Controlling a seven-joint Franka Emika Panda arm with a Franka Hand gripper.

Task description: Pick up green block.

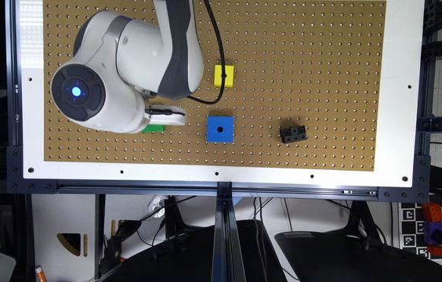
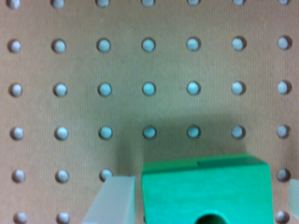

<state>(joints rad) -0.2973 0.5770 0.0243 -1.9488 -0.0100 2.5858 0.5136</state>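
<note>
Jaws spread, one pale finger [image 2: 114, 200] on either side of the green block [image 2: 205, 191].
Gripper [image 1: 164, 116] sits beside the blue block [image 1: 220, 129] on the pegboard [image 1: 303, 78].

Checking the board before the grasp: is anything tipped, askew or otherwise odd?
Nothing looks damaged. The small black piece sits skewed to the pegboard rows. The yellow block and blue block lie square, and the green block sits flat between the fingers.

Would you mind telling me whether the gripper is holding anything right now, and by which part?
Nothing is clearly held: the gripper straddles the green block, one finger beside its side face with a thin gap, the block apparently on the pegboard.
</note>
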